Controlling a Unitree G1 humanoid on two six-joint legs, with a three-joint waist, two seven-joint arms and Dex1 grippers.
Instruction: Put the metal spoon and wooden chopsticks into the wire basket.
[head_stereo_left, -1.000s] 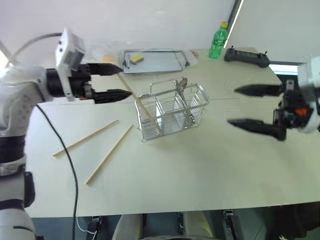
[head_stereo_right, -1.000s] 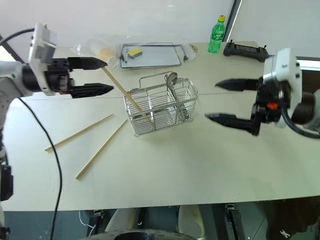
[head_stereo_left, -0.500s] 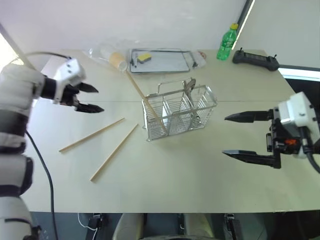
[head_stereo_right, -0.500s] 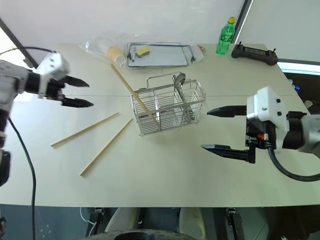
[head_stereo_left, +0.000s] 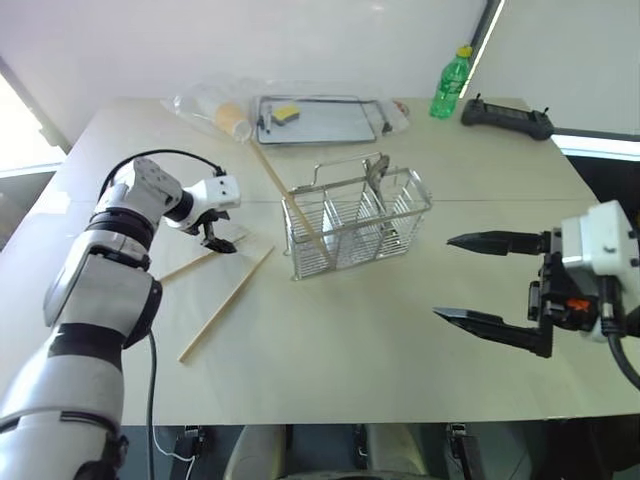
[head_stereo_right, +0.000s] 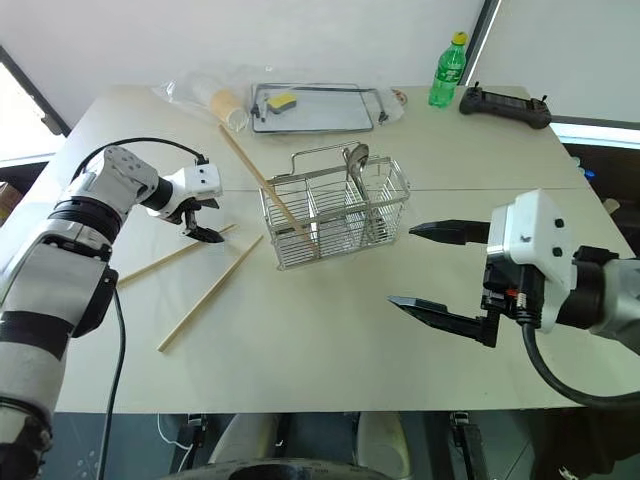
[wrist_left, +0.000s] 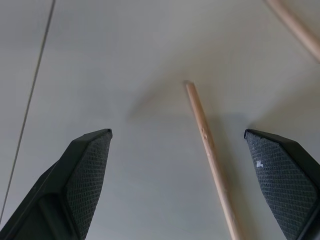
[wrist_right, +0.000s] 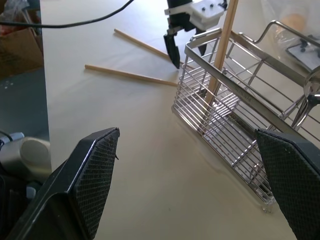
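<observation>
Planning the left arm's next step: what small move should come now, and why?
Probably lower the left tool and close it on the chopstick. That stick lies flat on the table between the open fingers, untouched, while one chopstick and the metal spoon already stand in the wire basket.

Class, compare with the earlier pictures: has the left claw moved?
Yes. The left claw has come down from well above the height of the wire basket to just over a wooden chopstick on the table, open.
</observation>
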